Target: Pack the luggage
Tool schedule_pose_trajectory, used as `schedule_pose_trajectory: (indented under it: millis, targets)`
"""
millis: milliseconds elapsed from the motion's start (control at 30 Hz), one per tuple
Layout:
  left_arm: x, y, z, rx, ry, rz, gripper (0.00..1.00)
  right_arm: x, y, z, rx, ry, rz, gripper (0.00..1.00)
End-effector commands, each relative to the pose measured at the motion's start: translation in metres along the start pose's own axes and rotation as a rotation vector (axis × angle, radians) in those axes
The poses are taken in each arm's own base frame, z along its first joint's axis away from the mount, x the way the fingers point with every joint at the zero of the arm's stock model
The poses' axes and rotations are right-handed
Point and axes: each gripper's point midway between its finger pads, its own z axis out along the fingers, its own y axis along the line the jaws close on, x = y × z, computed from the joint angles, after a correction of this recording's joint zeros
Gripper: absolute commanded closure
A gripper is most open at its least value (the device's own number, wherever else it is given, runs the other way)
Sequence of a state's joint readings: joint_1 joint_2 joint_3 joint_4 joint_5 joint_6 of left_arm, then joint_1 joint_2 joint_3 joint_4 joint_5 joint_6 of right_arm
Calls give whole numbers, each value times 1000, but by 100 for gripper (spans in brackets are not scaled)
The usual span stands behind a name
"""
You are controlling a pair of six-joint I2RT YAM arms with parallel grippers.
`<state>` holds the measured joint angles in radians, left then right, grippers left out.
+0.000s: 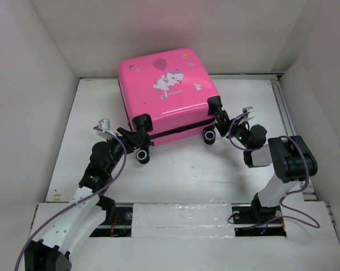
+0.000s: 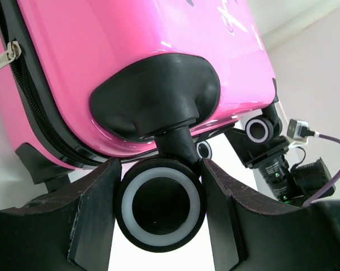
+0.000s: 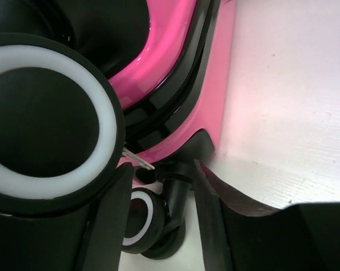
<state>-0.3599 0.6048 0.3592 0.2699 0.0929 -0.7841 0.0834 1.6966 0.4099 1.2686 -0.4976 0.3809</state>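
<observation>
The hot-pink luggage [image 1: 164, 90] lies flat and closed at the back of the table, stickers up, its black wheels facing the arms. My left gripper [image 1: 137, 145] is at its near left corner. In the left wrist view the left gripper [image 2: 158, 169] is shut on a white-ringed wheel [image 2: 161, 206] under a black corner mount [image 2: 153, 96]. My right gripper [image 1: 219, 131] is at the near right corner. In the right wrist view the right gripper [image 3: 161, 169] stands open around a small caster wheel [image 3: 141, 223], with a gap on the right side. A second wheel [image 3: 40, 118] looms close at upper left.
White walls [image 1: 23, 113] box in the table on the left, back and right. A raised white ledge [image 1: 181, 217] runs along the near edge by the arm bases. Purple cables [image 1: 296, 209] loop off both arms. The closed zip's metal pull [image 2: 6, 53] hangs at the shell seam.
</observation>
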Motion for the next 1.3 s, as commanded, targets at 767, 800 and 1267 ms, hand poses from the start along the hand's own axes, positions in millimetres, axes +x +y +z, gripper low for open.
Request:
schedule_pose_trajectory:
  millis: [767,800,1267]
  targets:
    - [-27,-59,-14,196,-46,17,100,-138,111,12,-343,-529,-248,100]
    - [-28,-61,-16,203,-52,17,100,-139,110,10,-331,-537,-256,100]
    - [-30,-69,-15,236,-53,-7,100,-95,99,-12,-158,-489,-149,63]
